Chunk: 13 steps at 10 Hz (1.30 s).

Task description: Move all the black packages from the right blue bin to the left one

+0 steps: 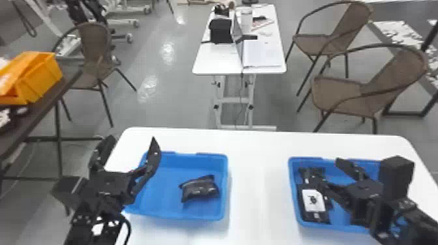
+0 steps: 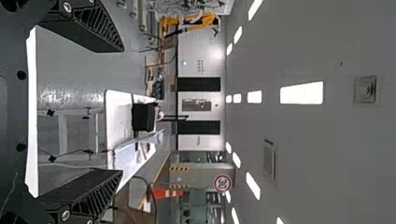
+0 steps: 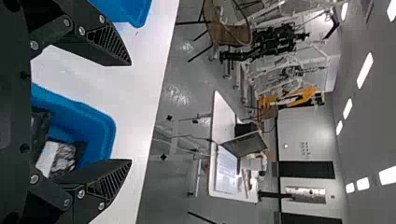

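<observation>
While the right pincer [image 1: 327, 170] gapes, black packages [image 1: 315, 215] lie near it.

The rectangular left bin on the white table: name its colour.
The rectangular left bin is blue, clearest in the head view.

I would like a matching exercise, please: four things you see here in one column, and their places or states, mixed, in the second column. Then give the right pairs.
Column one
1. Orange bin
2. Laptop
3. White label
4. Left gripper

Column two
A. On a black package in the right blue bin
B. Fingers spread apart
C. On the dark table
D. On the farther white table

Right pairs: 1-C, 2-D, 3-A, 4-B
</observation>
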Tool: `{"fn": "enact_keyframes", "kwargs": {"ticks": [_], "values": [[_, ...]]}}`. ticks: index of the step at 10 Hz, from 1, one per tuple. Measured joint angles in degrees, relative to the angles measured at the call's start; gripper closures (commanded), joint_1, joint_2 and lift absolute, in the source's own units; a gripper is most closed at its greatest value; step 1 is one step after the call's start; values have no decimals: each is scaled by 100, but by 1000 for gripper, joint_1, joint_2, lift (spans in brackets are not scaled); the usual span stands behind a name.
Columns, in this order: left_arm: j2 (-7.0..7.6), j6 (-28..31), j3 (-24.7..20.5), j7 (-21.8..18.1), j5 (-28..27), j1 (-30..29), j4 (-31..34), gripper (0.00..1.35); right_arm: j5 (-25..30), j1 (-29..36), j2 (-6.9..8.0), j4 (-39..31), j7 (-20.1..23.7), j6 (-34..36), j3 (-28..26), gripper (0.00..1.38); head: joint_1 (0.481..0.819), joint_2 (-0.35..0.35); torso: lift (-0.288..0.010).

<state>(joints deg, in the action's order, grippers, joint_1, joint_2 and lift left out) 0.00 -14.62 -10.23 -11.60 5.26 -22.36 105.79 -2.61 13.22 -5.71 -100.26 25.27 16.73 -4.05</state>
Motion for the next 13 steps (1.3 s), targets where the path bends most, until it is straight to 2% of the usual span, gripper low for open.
{"fn": "enact_keyframes", "kwargs": {"ticks": [2,5,7,13], "values": [[0,142,-51,19,210,-265,356,105,28,192,12,172,-91,181,-250,311,695,76,0],[0,281,139,68,373,-283,416,107,36,162,70,648,-157,536,-380,312,695,38,0],[0,270,131,79,396,-301,414,107,163,7,183,1039,-174,544,-359,315,695,46,0],[0,170,146,79,411,-286,362,107,173,-750,120,2118,-40,595,78,309,695,89,0]]}}
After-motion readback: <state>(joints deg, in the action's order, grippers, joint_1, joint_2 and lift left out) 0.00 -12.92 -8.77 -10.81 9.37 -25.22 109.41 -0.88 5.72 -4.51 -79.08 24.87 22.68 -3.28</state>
